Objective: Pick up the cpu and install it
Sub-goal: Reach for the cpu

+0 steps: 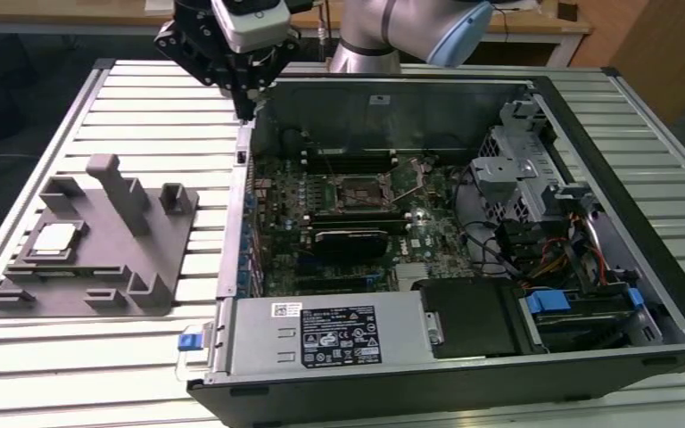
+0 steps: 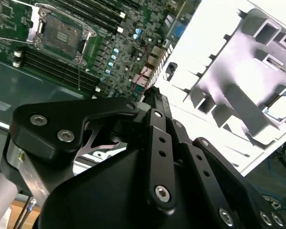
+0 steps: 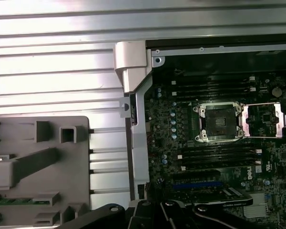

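The cpu (image 1: 57, 239), a small pale silver square, lies in a recess of the grey fixture (image 1: 99, 250) at the exterior view's left, outside the computer case. In the second wrist view the cpu (image 2: 281, 107) shows in the same fixture (image 2: 238, 90). The motherboard's socket (image 1: 360, 189) stands uncovered with its metal frame swung aside; it also shows in both wrist views as the socket (image 3: 218, 123) and the socket (image 2: 62, 33). My gripper (image 1: 245, 105) hangs above the case's back left corner, far from the cpu. Its black fingers taper together at the gripper's tip (image 2: 154, 93), shut on nothing.
The open case (image 1: 243, 223) lies on a slatted metal table (image 1: 140, 89). Inside are a grey power supply (image 1: 318, 334), a drive cage (image 1: 521, 169) with cables, and a black card (image 1: 349, 239). The fixture's tall post (image 1: 111, 183) rises beside the cpu.
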You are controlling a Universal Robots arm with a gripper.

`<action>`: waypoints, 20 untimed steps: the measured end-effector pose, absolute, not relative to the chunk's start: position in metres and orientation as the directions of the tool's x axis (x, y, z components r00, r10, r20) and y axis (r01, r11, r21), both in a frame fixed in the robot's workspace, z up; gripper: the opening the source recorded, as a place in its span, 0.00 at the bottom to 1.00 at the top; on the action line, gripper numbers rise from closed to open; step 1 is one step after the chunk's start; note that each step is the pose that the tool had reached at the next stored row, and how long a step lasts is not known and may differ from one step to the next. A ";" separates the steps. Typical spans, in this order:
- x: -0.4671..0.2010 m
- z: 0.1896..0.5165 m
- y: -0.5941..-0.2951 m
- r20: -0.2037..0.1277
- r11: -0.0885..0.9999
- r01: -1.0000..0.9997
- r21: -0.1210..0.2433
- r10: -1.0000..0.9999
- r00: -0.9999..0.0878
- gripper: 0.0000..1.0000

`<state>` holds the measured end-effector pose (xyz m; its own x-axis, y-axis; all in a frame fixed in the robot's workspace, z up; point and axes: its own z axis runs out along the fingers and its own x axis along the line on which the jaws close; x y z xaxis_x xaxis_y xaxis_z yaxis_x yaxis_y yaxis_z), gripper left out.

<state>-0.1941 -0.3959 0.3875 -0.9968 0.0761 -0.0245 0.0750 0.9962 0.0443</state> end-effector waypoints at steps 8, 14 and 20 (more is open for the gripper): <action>-0.213 0.386 -0.395 -0.024 0.996 0.075 0.044 0.076 -0.997 0.11; -0.229 0.384 -0.395 -0.025 0.996 0.075 0.044 0.076 -0.997 0.11; -0.246 0.383 -0.395 -0.025 0.996 0.075 0.044 0.076 -0.997 0.11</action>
